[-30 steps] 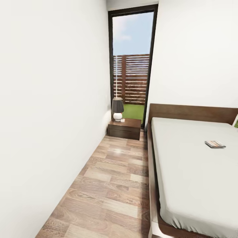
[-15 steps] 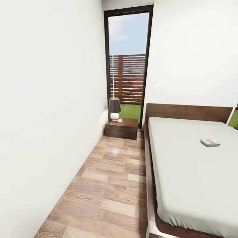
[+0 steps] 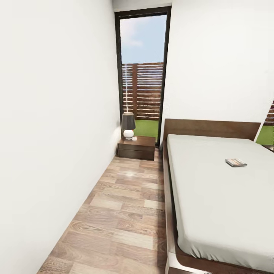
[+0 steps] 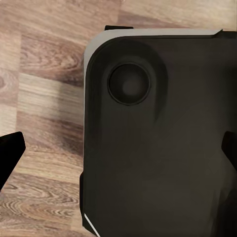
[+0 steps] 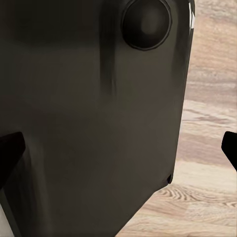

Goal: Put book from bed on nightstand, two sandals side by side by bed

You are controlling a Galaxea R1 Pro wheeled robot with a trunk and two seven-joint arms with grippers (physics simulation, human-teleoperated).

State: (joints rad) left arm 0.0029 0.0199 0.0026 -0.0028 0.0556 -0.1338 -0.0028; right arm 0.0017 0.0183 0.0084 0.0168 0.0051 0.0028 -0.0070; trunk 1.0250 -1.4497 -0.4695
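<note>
The book (image 3: 236,162) lies flat on the off-white mattress of the bed (image 3: 213,198), toward its far right part near the headboard. A dark wooden nightstand (image 3: 136,147) stands at the far end of the floor strip, left of the headboard, with a lamp on it. The sandals are out of view. In the left wrist view my left gripper (image 4: 118,153) hangs open over a dark rounded panel of my own body, its fingertips (image 4: 10,153) wide apart. My right gripper (image 5: 118,153) is open the same way, holding nothing.
A white wall (image 3: 57,133) runs along the left. Between it and the bed frame is a narrow strip of wood-plank floor (image 3: 125,213). A black-shaded lamp (image 3: 128,125) takes the nightstand's left half. Behind it is a tall glass door (image 3: 141,76).
The whole head picture has shifted left, so the camera has moved; more of the bed's right side shows. The book, nightstand and lamp stay where they were.
</note>
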